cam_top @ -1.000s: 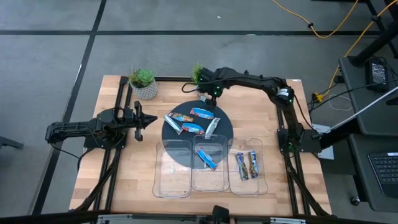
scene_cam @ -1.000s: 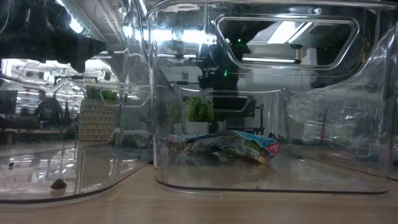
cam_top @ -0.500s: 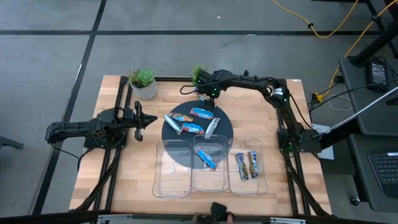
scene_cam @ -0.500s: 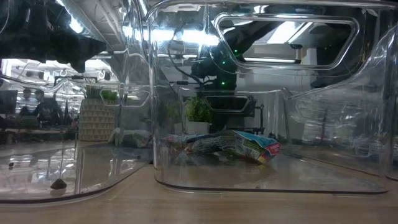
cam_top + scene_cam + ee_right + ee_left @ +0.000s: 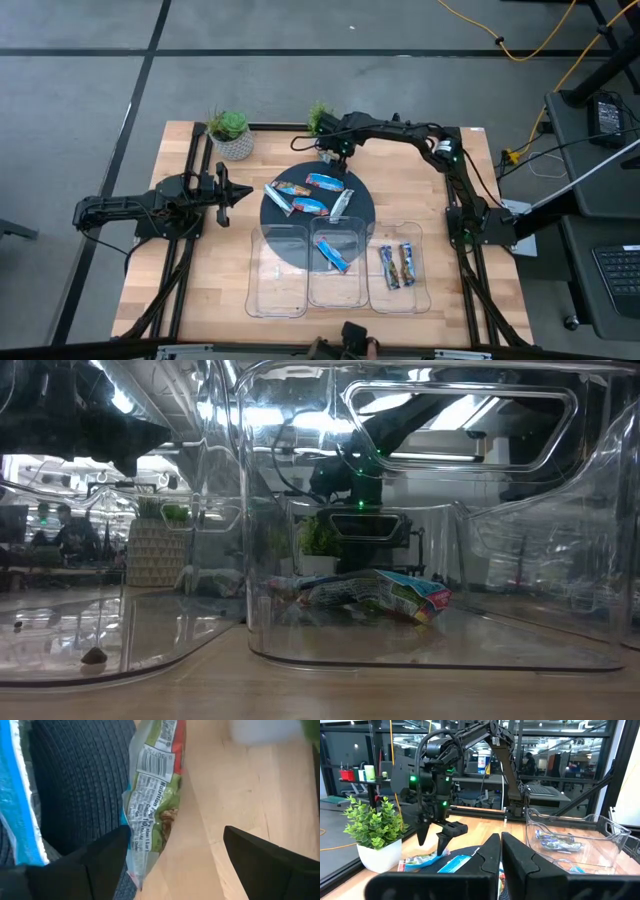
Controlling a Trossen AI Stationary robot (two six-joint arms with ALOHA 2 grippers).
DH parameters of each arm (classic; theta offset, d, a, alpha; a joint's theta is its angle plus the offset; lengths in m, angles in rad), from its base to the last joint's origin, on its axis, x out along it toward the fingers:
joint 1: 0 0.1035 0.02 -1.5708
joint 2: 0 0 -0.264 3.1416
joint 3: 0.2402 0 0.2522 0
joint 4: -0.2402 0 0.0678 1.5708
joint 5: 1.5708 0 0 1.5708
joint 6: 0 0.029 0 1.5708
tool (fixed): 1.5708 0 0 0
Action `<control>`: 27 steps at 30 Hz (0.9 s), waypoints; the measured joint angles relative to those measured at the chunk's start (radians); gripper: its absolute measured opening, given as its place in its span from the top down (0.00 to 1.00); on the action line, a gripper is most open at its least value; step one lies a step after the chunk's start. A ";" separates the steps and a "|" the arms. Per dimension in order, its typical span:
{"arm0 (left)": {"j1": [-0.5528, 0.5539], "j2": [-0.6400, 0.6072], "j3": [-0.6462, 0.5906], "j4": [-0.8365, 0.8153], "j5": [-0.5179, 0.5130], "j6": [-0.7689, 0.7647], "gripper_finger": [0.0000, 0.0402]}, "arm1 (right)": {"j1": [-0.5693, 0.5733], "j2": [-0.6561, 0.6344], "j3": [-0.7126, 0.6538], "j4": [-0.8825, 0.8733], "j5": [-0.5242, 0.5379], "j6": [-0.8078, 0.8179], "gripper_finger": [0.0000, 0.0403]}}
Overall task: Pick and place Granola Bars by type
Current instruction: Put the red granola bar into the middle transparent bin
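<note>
Our right claw (image 5: 333,158) hangs over the far rim of the dark round mat (image 5: 317,206); our left claw (image 5: 238,192) waits at nine o'clock.

On the mat we see five granola bars (image 5: 314,195): a blue one at twelve o'clock, a brownish one at ten, a blue one near the middle, a silvery one at three, another silvery one at nine. Toward six o'clock on the tabletop (image 5: 400,180) stand three clear trays (image 5: 283,285): the middle holds one blue bar, the right holds two, and the left holds none we can make out. Two potted plants (image 5: 229,133) stand along the far edge.
</note>
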 joint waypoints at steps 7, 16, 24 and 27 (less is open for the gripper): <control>0.000 0.000 0.000 0.000 0.000 0.000 0.97 | 0.000 0.000 0.000 0.008 -0.030 -0.002 0.19; 0.000 0.000 0.000 0.000 0.000 0.000 0.98 | 0.000 0.010 0.000 0.008 -0.072 -0.004 0.38; 0.000 0.000 0.000 0.000 0.000 0.000 0.97 | -0.005 0.018 -0.001 0.007 -0.082 -0.008 0.68; 0.000 0.000 0.000 0.000 0.000 0.000 0.98 | -0.005 0.018 -0.001 0.008 -0.082 -0.008 0.80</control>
